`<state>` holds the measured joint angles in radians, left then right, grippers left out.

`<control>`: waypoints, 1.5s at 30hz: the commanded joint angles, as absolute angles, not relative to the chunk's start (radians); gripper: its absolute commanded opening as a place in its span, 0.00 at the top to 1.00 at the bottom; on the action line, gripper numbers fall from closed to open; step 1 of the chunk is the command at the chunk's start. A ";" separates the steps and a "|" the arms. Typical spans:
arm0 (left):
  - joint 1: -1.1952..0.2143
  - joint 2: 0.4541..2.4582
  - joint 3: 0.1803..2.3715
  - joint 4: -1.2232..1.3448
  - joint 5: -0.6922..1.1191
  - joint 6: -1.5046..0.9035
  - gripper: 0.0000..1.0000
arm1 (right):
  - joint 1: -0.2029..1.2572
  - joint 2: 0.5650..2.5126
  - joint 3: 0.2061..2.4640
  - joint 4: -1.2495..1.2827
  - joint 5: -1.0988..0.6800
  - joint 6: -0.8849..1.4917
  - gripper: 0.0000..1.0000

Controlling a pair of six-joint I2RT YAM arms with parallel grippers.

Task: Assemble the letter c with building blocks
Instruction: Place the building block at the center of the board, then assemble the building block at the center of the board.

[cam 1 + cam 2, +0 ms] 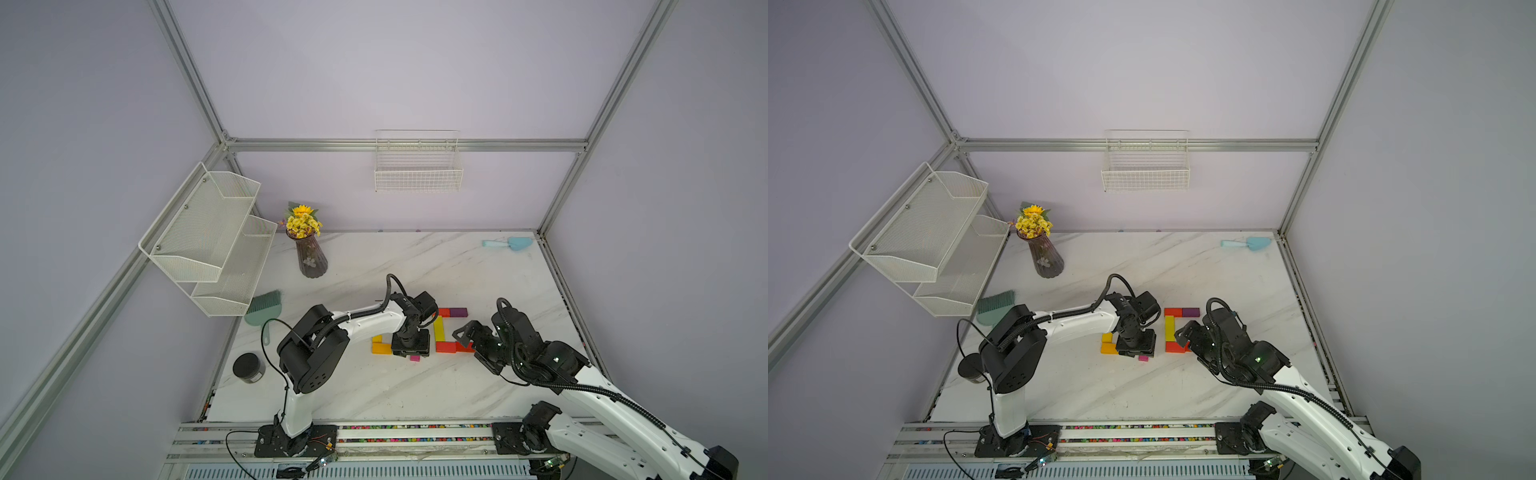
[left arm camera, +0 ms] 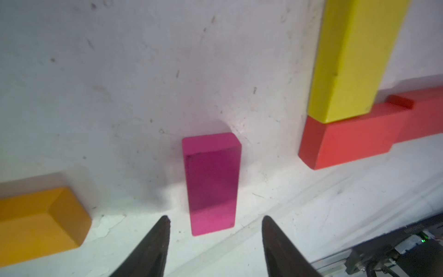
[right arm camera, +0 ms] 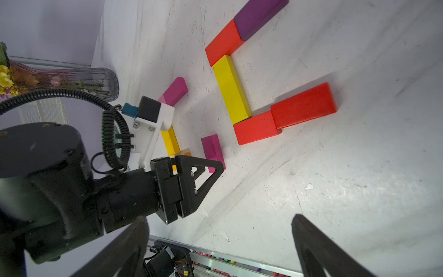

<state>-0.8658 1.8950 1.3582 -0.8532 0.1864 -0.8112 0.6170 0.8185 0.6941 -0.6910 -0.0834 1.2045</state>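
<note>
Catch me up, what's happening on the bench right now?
Two arms are assembling a C from blocks. It looks formed: yellow block as spine, red blocks and a purple block as arms. The left gripper is over a magenta block lying flat beside the C, jaws apart, not gripping. The right gripper is open and empty near the C.

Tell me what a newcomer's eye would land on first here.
A bright C of flat red, yellow and dark purple rectangular blocks sits near the middle of the marble tabletop. Beside it, a magenta rectangular block lies flat before the open left gripper.
</note>
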 commanded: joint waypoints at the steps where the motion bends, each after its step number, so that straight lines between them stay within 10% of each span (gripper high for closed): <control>1: -0.823 1.782 1.364 -0.860 0.208 -0.812 0.35 | 0.623 0.823 0.663 -0.650 -0.069 1.262 0.06; 14: -0.404 1.535 1.236 -0.899 0.345 -0.707 0.00 | 0.922 1.183 0.689 -0.318 0.098 1.389 0.06; 45: -0.166 1.511 1.160 -0.927 0.454 -0.589 0.00 | 1.009 1.749 0.939 -0.032 0.033 1.403 0.07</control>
<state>-0.1753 1.5089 1.1351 -0.9325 0.4244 -0.6289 0.9939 1.7287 0.9184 -0.0452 0.0593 1.3739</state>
